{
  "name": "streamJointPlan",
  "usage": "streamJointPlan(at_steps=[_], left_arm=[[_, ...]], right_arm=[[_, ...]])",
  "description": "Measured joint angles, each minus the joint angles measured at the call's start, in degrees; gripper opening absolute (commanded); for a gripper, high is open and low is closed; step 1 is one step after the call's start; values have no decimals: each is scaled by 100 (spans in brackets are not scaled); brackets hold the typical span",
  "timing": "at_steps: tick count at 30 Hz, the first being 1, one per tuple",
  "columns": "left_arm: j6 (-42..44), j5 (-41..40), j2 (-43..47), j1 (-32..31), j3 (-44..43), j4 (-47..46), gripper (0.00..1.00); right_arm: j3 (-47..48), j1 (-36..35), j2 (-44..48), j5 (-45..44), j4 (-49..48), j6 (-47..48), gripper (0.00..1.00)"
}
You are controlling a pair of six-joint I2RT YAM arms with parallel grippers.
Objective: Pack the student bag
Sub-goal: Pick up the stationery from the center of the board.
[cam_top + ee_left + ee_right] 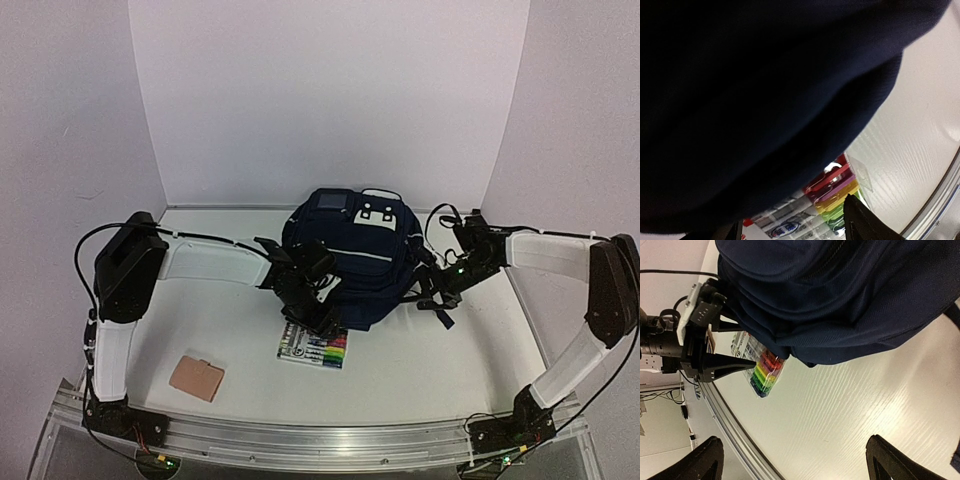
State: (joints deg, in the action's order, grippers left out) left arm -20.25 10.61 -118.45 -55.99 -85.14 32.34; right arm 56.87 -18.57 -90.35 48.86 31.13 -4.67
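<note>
Spreading its fingers, the left pincer (795, 227) frames a pack of colored markers (832, 187) between its tips; whether it touches the pack I cannot tell. Navy cloth of the student bag (350, 260) bulges just above it. The bag sits mid-bench toward the back wall, its front edge over the pack's far end. The right pincer (792, 457) gapes wide, holding nothing, low over the bench (440, 370) beside the bag's right side. A tan card (196, 378) lies well apart, front left.
</note>
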Motion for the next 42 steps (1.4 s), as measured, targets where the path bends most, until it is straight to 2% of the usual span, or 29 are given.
streamJointPlan(at_steps=[11, 16, 19, 26, 29, 34, 42], left_arm=[[-2827, -640, 1945, 44, 2423, -1160, 79], [-3728, -832, 2433, 94, 3434, -1789, 73], [-4041, -729, 2418, 152, 3809, -2258, 69], [-4462, -480, 2140, 184, 3983, -3278, 63], [-4413, -457, 1945, 201, 3763, -3281, 64], [-4460, -538, 1721, 249, 3462, -3216, 73], [-4811, -1097, 2296, -5, 3545, -2557, 74]], right_arm=[[-377, -1071, -169, 0, -1361, -981, 94], [-578, -1302, -659, 140, -1985, -1327, 85], [-593, -1400, -1025, 206, -2304, -1473, 84], [-550, -1460, -1167, 101, -2547, -1360, 85], [-412, -1460, -1144, -74, -2421, -1098, 84], [176, -1466, -1226, -210, -2336, -678, 83], [580, -1520, -1856, -227, -2326, -405, 80]])
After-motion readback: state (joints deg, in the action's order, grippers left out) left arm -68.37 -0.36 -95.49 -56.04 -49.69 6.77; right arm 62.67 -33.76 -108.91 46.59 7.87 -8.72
